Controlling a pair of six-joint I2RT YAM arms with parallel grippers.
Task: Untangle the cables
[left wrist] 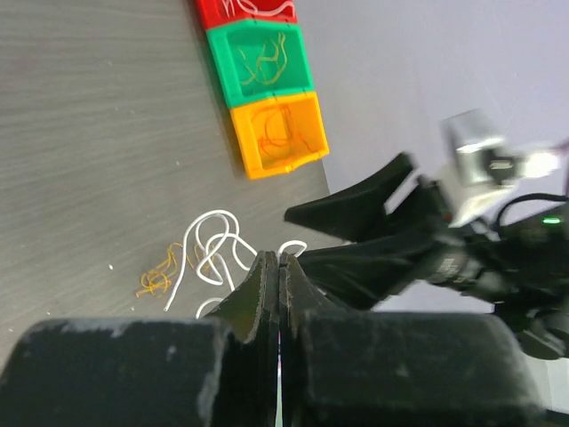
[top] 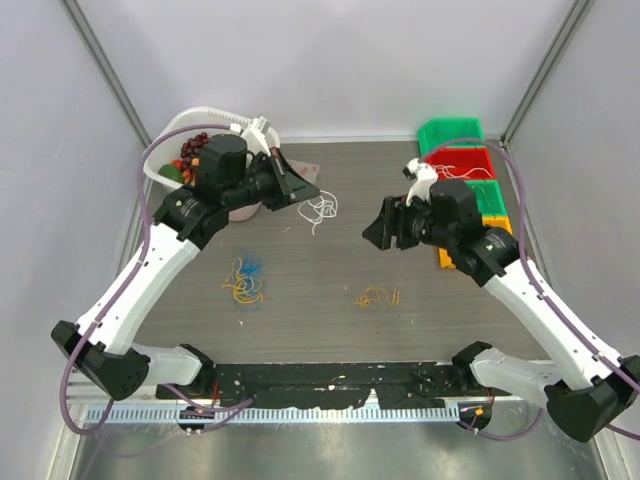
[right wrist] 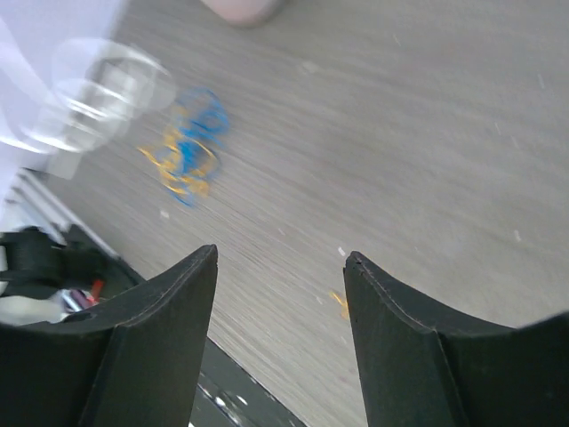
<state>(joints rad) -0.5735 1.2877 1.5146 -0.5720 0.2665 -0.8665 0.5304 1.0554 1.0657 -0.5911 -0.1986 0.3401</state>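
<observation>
Risk: white cable [top: 320,210] at the closed left claw [top: 311,193] tips could slip; pinch unclear, cord thin. Right claw [top: 371,233] open, empty. Yellow-blue tangle [top: 244,281] and orange cable [top: 376,297] lie apart on desk [top: 320,262].

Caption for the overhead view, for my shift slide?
Left hand shut on white cable; right hand open and empty; blue-yellow tangle and orange cable lie apart.
</observation>
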